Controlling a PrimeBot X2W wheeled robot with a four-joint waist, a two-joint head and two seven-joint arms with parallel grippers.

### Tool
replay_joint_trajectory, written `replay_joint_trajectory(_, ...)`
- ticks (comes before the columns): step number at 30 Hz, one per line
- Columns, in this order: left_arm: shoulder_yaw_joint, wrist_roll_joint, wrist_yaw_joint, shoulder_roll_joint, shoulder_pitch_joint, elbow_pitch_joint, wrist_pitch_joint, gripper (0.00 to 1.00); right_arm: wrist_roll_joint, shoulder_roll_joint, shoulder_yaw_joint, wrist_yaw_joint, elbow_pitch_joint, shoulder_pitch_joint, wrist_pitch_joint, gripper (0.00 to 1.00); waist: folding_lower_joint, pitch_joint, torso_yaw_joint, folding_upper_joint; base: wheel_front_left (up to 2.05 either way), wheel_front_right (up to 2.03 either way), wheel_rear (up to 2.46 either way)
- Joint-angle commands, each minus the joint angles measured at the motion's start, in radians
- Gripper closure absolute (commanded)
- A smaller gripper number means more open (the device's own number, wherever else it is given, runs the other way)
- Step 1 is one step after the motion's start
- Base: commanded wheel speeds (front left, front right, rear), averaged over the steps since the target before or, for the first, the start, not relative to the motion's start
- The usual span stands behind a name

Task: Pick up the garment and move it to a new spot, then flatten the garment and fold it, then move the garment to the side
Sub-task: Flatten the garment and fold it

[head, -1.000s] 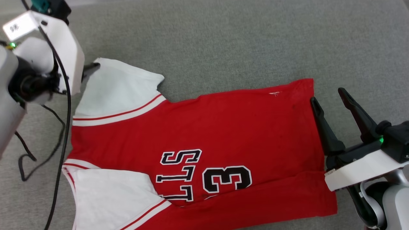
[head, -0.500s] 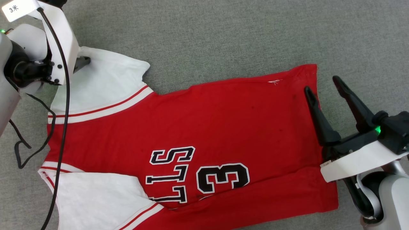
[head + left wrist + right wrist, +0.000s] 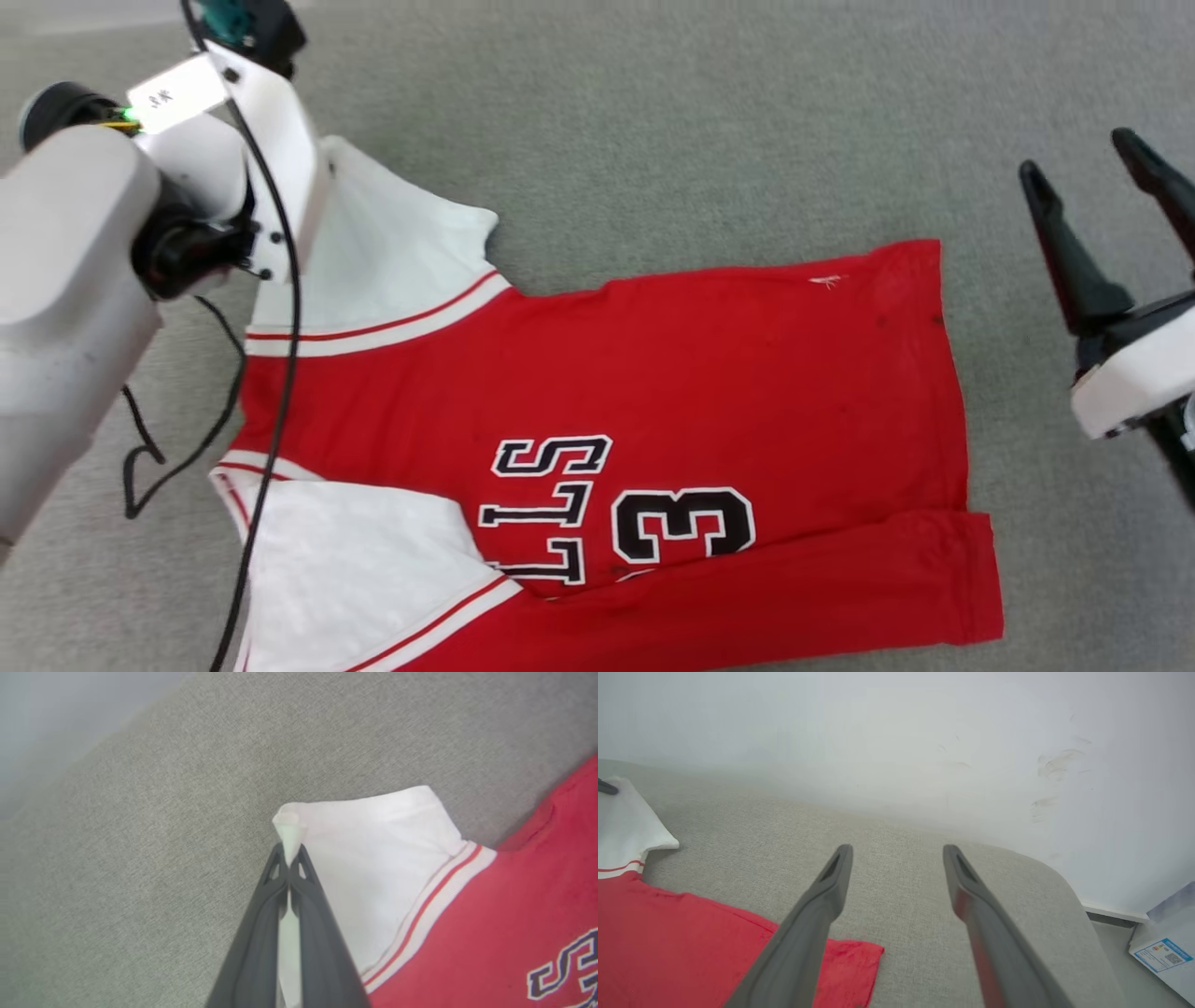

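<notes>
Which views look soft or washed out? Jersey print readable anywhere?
Head view: even light, no glare, letters on the garment crisp. Left wrist view: hazy, far corner blurs to pale grey; left gripper shut on the white sleeve, soft-edged. Right wrist view: wall washed out, right gripper fingers blur toward the bottom edge.

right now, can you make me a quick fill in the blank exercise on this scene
1. The left tool is shut on a ____ sleeve of the garment.
2. The right tool stands ____, off the garment, with nothing between its fingers.
3. The black number printed on the garment is ____.
Missing words: white; open; 3.
</notes>
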Motion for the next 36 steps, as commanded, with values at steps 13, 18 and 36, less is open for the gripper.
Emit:
replay_joint_trajectory(13, -0.061, 0.017, -0.002, -0.044, 0.031, -0.099, -0.120, 1.00, 0.238, -0.301, 0.220, -0.001, 0.193, -0.170, 0.550, 0.00, 0.0000, -0.080, 0.122, 0.0000, 0.00, 0.00, 0.00)
replay_joint_trajectory(18, -0.080, 0.032, -0.001, -0.045, 0.002, -0.130, -0.140, 1.00, 0.273, -0.313, 0.264, -0.001, 0.304, -0.240, 0.694, 0.00, 0.0000, -0.054, 0.151, 0.0000, 0.00, 0.00, 0.00)
replay_joint_trajectory(36, -0.103, 0.032, -0.002, -0.056, -0.043, -0.156, -0.200, 1.00, 0.324, -0.235, 0.479, 0.001, 0.592, -0.269, 0.718, 0.00, 0.0000, 0.038, 0.208, 0.0000, 0.00, 0.00, 0.00)
